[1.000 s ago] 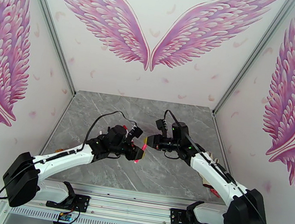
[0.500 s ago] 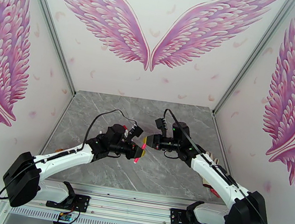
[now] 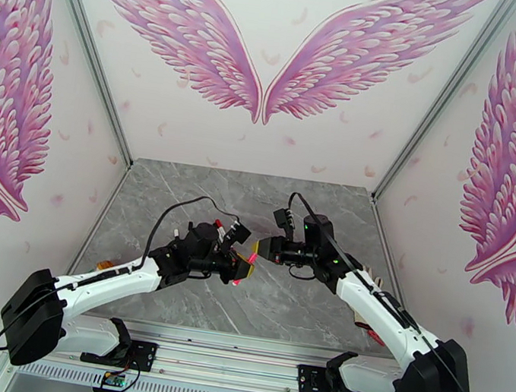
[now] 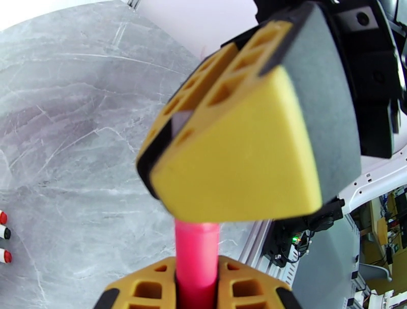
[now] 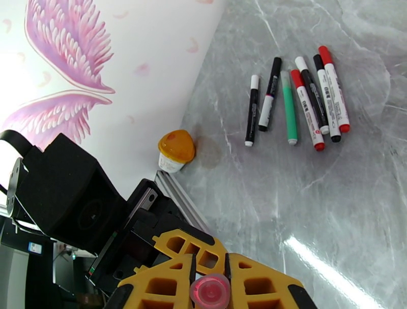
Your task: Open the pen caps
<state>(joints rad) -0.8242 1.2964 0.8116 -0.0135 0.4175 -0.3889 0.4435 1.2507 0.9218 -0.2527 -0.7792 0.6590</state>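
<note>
Closing in from its wider stance, the left gripper [image 3: 242, 269] had clamped onto the pinkish-red pen [image 4: 197, 254], while the right gripper [image 5: 209, 284] pinched the same pen's other end, both holding it above the table [image 3: 181, 197]. It did not look pulled apart yet; the other pens [image 5: 305, 101] lay in a row near the wall, seemingly capped and waiting

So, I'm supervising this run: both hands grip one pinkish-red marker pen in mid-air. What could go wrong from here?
The left hand and right hand are shut on the pinkish-red marker pen almost touching each other, so little pen lies between them and a pull may slip rather than part it. The pen hangs above the grey marble table; if either grip slips, it could drop and roll.
</note>
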